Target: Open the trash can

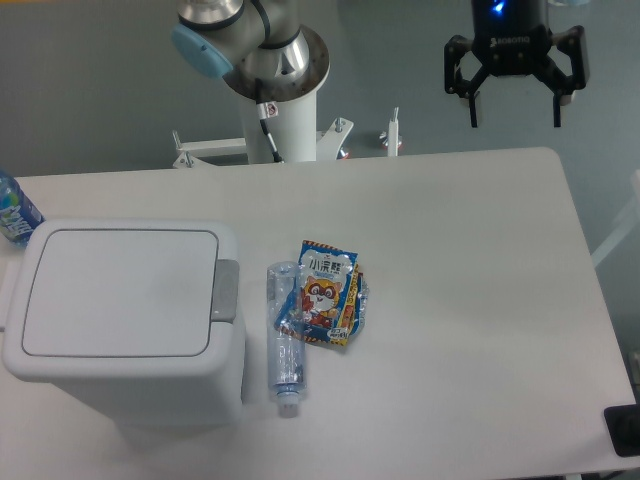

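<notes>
Gripper (516, 108) upper right of frame, jaws spread wide, holding nothing. Trash can (120, 310) sits lower left, lid down; its grey push tab (226, 290) faces right, well apart from the jaws.

We find the trash can (125, 315) at the lower left of the frame, on the table (460, 300). Just right of it lies a bottle (283, 335), touching a snack packet (328, 292) on its right. Another bottle (14, 210) sits at the left edge, behind the can. The pincer (516, 108) hangs at the upper right.
</notes>
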Available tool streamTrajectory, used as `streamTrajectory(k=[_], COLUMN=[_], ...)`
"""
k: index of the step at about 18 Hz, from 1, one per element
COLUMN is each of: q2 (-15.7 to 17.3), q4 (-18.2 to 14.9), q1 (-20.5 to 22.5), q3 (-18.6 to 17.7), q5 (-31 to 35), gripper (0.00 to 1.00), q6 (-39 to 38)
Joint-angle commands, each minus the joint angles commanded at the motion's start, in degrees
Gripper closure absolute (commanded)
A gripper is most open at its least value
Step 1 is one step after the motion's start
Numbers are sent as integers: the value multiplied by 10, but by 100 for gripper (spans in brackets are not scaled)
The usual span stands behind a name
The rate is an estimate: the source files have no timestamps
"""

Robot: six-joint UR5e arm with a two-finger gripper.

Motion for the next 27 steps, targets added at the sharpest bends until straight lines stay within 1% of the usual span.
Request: streamTrajectory(k=[3, 5, 7, 9, 11, 12, 13, 16, 18, 21, 23, 25, 27], q2=[0, -2, -4, -11, -18, -23, -27, -32, -34, -53, -55, -54, -58], q4=[-1, 0, 5, 31, 51, 54, 54, 54, 54, 54, 54, 54, 54], q1=[-1, -4, -10, -39, -48, -50, -55, -62, -64, -82, -82, -83, -91], q3=[3, 4, 2, 1, 2, 4, 7, 14, 27, 49, 53, 53, 61], q5=[1, 3, -1, -2, -1, -1, -1, -2, -2, -2, -2, -3, -9], gripper=[0, 0, 0, 0, 0, 0, 0, 0, 0, 0, 0, 0, 0], q6=[-3, -24, -68, -116, -183, -213, -234, -253, -281, -329, -364, -382, -399])
